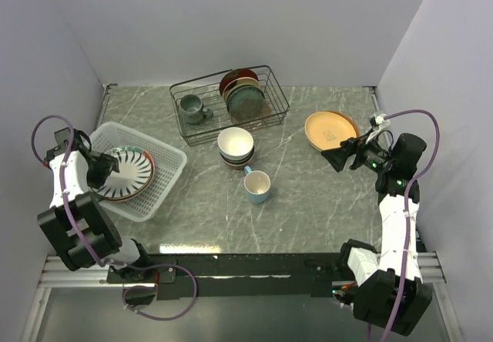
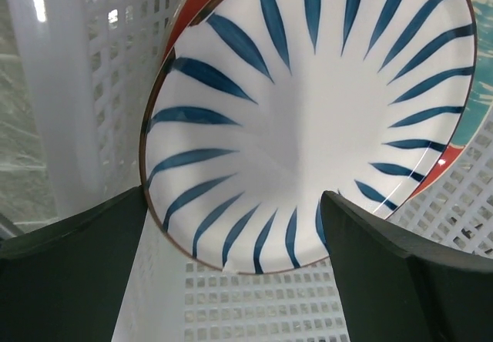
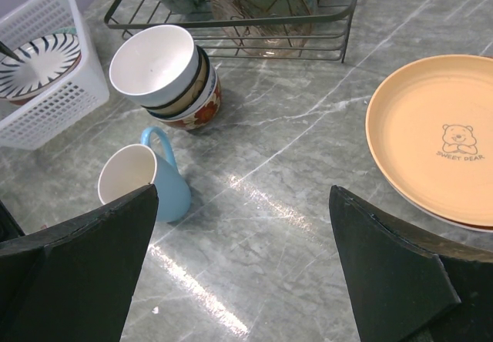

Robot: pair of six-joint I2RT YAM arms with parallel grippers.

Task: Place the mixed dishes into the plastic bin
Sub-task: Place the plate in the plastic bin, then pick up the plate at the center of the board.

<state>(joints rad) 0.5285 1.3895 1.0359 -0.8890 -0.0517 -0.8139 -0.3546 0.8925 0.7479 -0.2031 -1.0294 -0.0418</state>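
- Bin, table's left: striped plate lies inside on red-rimmed plate.
- Tan plate, bowls and mug sit on the table, not yet binned.
- Left gripper gapes over the striped plate, empty.
- Right gripper is wide open and empty near the tan plate; you likely grab it next by the rim.

**Dish count on the marble table**

Containers: two, one white plastic bin and one black wire rack.

Plates lying flat: four. Two are in the bin, a white plate with dark blue radial stripes and a teal-floral red-rimmed plate. Two are on the table, a tan plate on a brown one.

Plates standing in the rack: one group of upright plates. At least three colours show, and the exact number cannot be told.

Bowls: one stack of bowls, in which three can be told apart.

Mugs: two, one light blue mug and one grey mug.
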